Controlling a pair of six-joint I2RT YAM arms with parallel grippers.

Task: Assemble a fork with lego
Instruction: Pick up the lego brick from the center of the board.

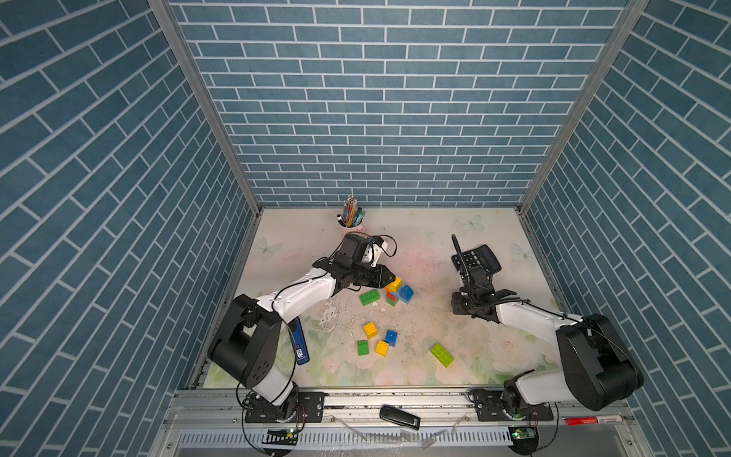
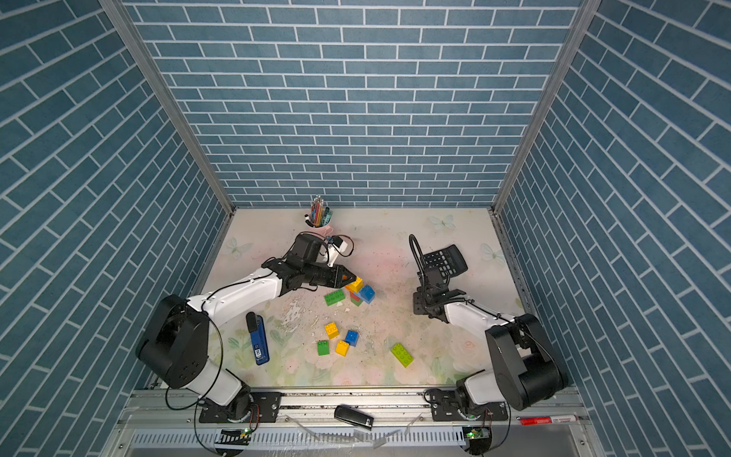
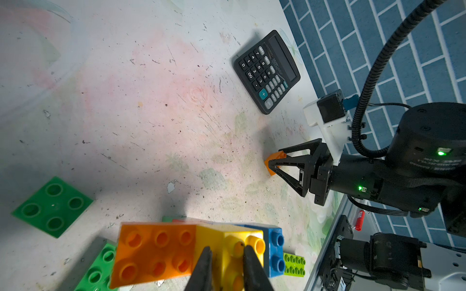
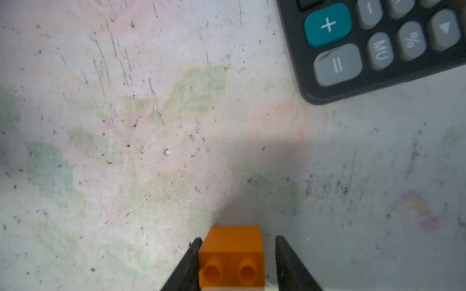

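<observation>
1. Progress: early days, I'd say. The only build so far is a small joined clump [image 1: 397, 292] of orange, yellow, blue, red and green bricks, mid-frame in both top views. Nothing fork-shaped yet.
2. Leftovers on the desk [image 1: 435, 245]: a green oblong [image 1: 369, 296] just beside the clump, a loose group of four small bricks [image 1: 382, 347] lower down, and a lime oblong [image 1: 442, 354] at lower right.
3. Left end effector [image 3: 225, 248]: pinched narrow on the clump's yellow brick [image 3: 227, 236].
4. Right end effector [image 4: 238, 238]: straddles a small orange brick [image 4: 233, 252] near the calculator [image 4: 378, 50]. One finger touches it and there's a sliver of gap at the other, so I can't tell if it's properly clamped.
5. That orange brick sits right of centre, well apart from the clump.
</observation>
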